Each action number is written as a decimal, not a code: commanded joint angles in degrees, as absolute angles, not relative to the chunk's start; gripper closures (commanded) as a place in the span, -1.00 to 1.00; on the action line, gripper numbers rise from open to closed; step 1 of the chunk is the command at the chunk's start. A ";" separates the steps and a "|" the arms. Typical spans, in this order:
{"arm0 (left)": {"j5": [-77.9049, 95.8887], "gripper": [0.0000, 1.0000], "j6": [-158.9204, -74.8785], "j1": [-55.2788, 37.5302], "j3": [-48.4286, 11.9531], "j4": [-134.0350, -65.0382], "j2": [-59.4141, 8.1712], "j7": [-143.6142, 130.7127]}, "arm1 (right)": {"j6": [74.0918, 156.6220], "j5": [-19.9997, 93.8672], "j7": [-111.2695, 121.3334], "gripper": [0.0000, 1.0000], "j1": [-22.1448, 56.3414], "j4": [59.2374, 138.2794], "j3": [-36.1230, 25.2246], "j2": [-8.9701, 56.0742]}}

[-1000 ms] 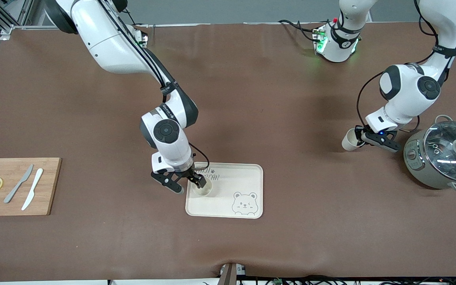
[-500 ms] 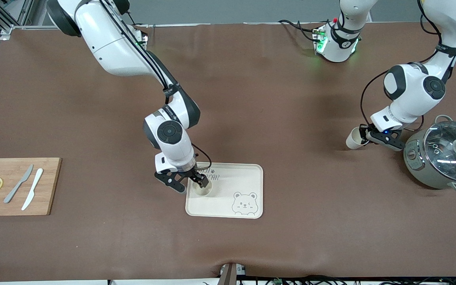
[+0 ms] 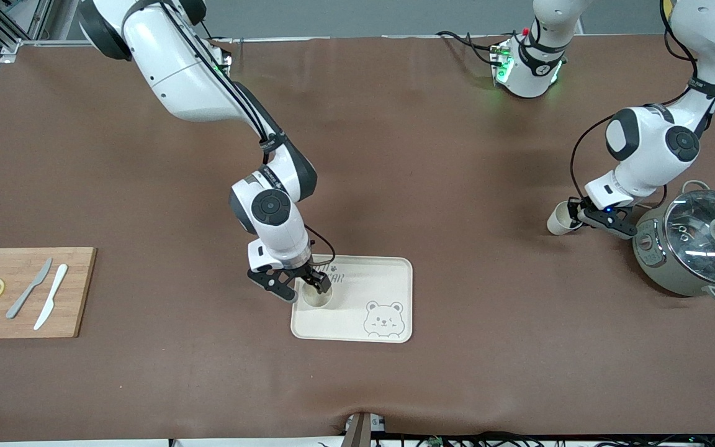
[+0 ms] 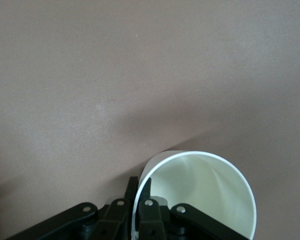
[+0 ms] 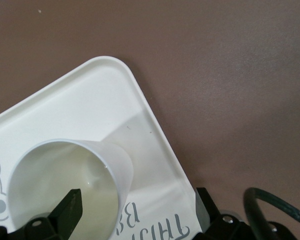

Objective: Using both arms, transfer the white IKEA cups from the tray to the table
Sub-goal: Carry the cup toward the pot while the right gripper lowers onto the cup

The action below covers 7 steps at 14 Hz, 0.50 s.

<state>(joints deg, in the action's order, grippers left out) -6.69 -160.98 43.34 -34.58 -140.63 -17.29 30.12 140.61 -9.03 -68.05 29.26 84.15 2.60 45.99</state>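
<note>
One white cup (image 3: 316,297) stands upright on the cream bear tray (image 3: 388,279), at the tray's end toward the right arm. My right gripper (image 3: 301,288) is open over it, with one finger inside the cup and the other outside, past the tray's rim. In the right wrist view the cup (image 5: 60,175) sits on the tray (image 5: 90,95) between the spread jaws of the gripper (image 5: 136,200). My left gripper (image 3: 575,214) is shut on the rim of the second white cup (image 3: 559,218) and holds it tilted just above the table beside the pot. In the left wrist view the gripper (image 4: 139,184) pinches the cup's (image 4: 205,195) wall.
A grey-green pot with a glass lid (image 3: 692,242) stands at the left arm's end of the table, close to the left gripper. A wooden board (image 3: 22,310) with two knives and two lemon slices lies at the right arm's end.
The left gripper has carried its cup a little toward the pot. The right gripper has shifted slightly toward the tray, its jaws still spread around the cup.
</note>
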 commanded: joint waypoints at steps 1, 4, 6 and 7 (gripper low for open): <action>-8.00 1.00 -161.63 43.86 -34.80 -140.19 -17.49 30.32 | 140.54 -10.63 -69.70 -1.00 29.88 82.35 2.20 47.11; -8.52 1.00 -161.63 43.77 -34.80 -140.10 -17.40 30.32 | 140.27 -10.55 -69.70 -0.40 30.06 82.27 2.20 46.93; -13.77 1.00 -161.63 43.86 -34.80 -139.40 -17.40 29.80 | 140.27 -10.46 -69.70 0.05 29.97 82.27 2.28 46.85; -14.32 0.82 -161.63 43.86 -34.80 -139.31 -17.40 29.71 | 140.27 -10.46 -69.96 0.23 30.06 82.27 2.29 46.85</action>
